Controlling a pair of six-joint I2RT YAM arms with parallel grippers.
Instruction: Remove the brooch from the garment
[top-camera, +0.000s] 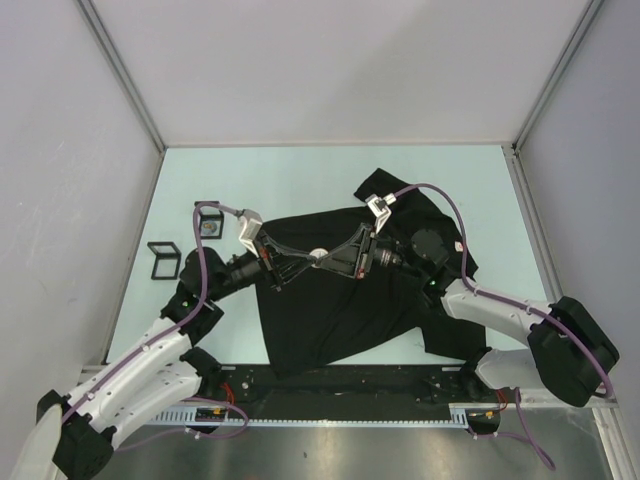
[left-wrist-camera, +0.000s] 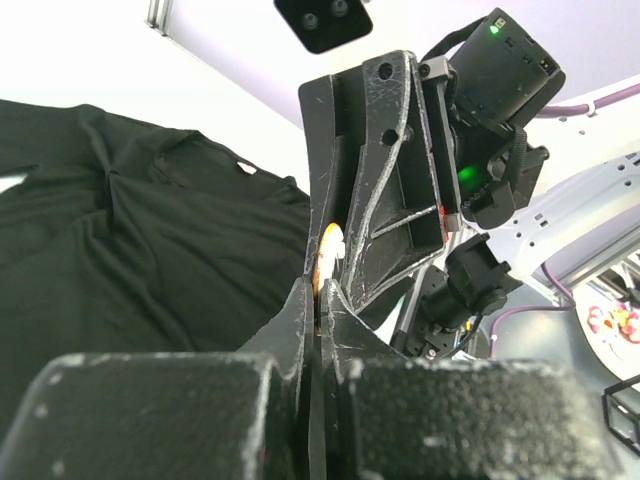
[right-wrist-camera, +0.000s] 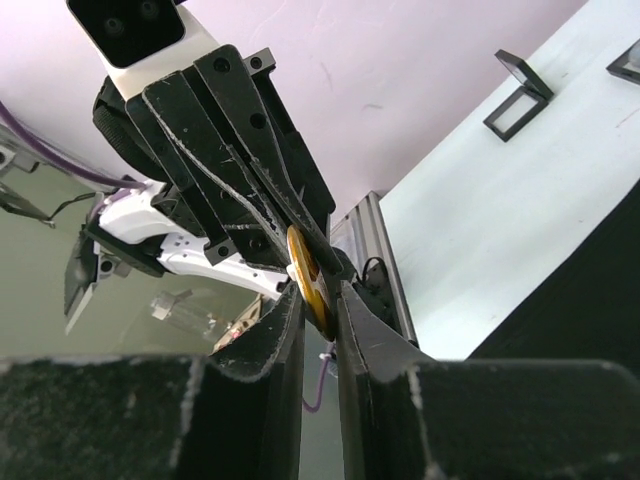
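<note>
Brooch: a small round disc (top-camera: 318, 256), held in the air over the middle of the T-shirt, where the two grippers meet tip to tip.
T-shirt: black, short-sleeved (top-camera: 340, 310), spread flat and rumpled on the bench, collar towards the right; a tiny white tag (top-camera: 460, 245) sits at the collar.
Right gripper: (top-camera: 332, 259) reaches in from the right, jaws closed on the brooch's edge.
Left gripper: (top-camera: 304, 262) reaches in from the left, jaws drawn almost together and clamped on the opposite edge of the brooch.
Bench: pale green top (top-camera: 250, 180); the shirt covers its centre and right, and its side reaches the black rail (top-camera: 330, 385) at the near edge.
Frames: two small black open frames, one (top-camera: 208, 218) well left of the shirt, the other (top-camera: 163, 258) nearer the left edge.
Room: plain grey-white walls (top-camera: 330, 70) on three sides, joined by metal corner posts.
Top view only: the whole shirt outline, both arms, and the brooch as a pale dot; its colour and its contact with the cloth cannot be told here.
Left wrist view only: the brooch edge-on, orange and white, just beyond the gripper tips, with the shirt lying behind.
Right wrist view only: the brooch as a gold disc between the finger pads, with both frames on the bench beyond.
</note>
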